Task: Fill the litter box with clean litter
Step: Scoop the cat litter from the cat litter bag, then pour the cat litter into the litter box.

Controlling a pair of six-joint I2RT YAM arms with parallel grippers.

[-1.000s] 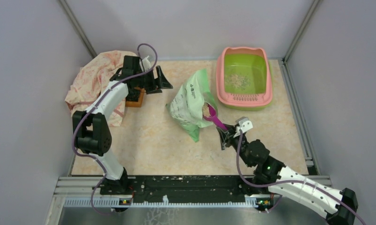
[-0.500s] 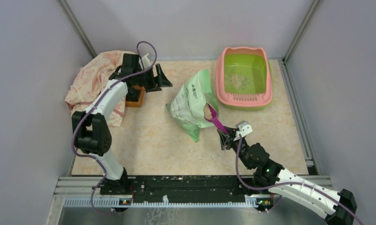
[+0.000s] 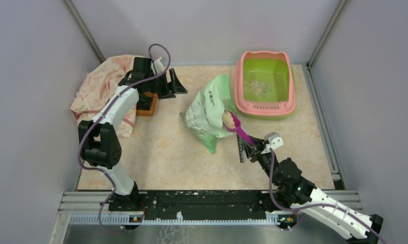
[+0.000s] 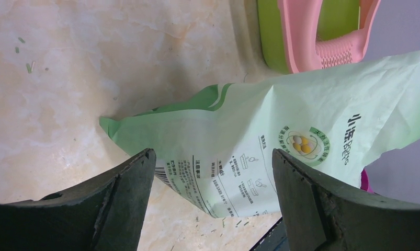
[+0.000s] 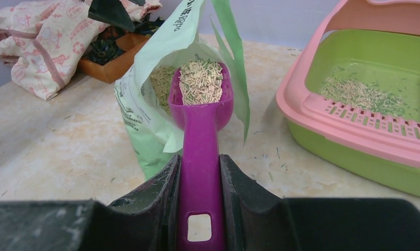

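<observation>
The litter box (image 3: 265, 108) stands at the back right, pink-rimmed, with a thin patch of granules on its green floor (image 5: 359, 95). My right gripper (image 3: 250, 148) (image 5: 199, 162) is shut on the handle of a purple scoop (image 3: 238, 129) (image 5: 200, 141). The scoop's bowl is heaped with clean litter (image 5: 200, 82) and sits at the mouth of the light green bag (image 3: 207, 109) (image 5: 145, 99). The box (image 5: 349, 123) is to the scoop's right. My left gripper (image 3: 172, 84) (image 4: 212, 157) stands open left of the bag (image 4: 281, 141), holding nothing.
A pink patterned cloth (image 3: 102, 86) is heaped at the back left, with a small brown wooden tray (image 3: 147, 108) (image 5: 113, 65) beside it under the left arm. Grey walls close in the table on three sides. Loose litter bits dot the tabletop.
My right arm has shifted to the right, drawing the loaded scoop slightly back from the bag's mouth. The left arm has not moved.
</observation>
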